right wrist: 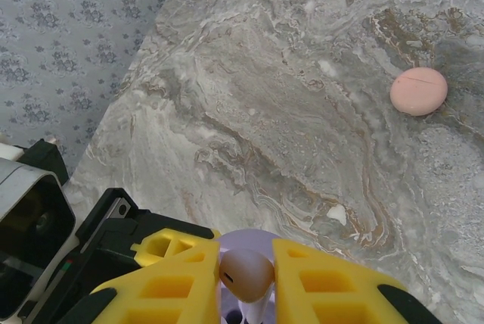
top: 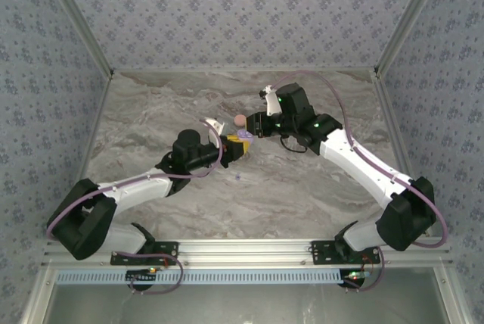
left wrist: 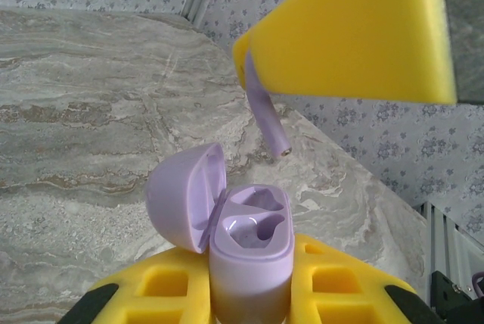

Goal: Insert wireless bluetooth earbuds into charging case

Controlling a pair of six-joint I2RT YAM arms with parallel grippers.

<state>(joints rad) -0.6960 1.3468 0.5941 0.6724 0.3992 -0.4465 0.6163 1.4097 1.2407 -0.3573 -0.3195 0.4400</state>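
Lilac empty open case [left wrist: 249,252] clamped in left tool [top: 232,146]; right tool [right wrist: 243,285] pinches earbud [left wrist: 266,116].

Tight here: the right pincer [right wrist: 246,282], gripping an earbud [right wrist: 243,269], hangs just above the open case [left wrist: 253,225] in the left pincer [left wrist: 249,294]; lid [left wrist: 181,195] tipped aside, sockets unblocked. Beyond, open desk [right wrist: 265,74], one pink disc [right wrist: 418,91].

A salmon-pink disc [right wrist: 418,91] lies on the marble table [right wrist: 265,74]
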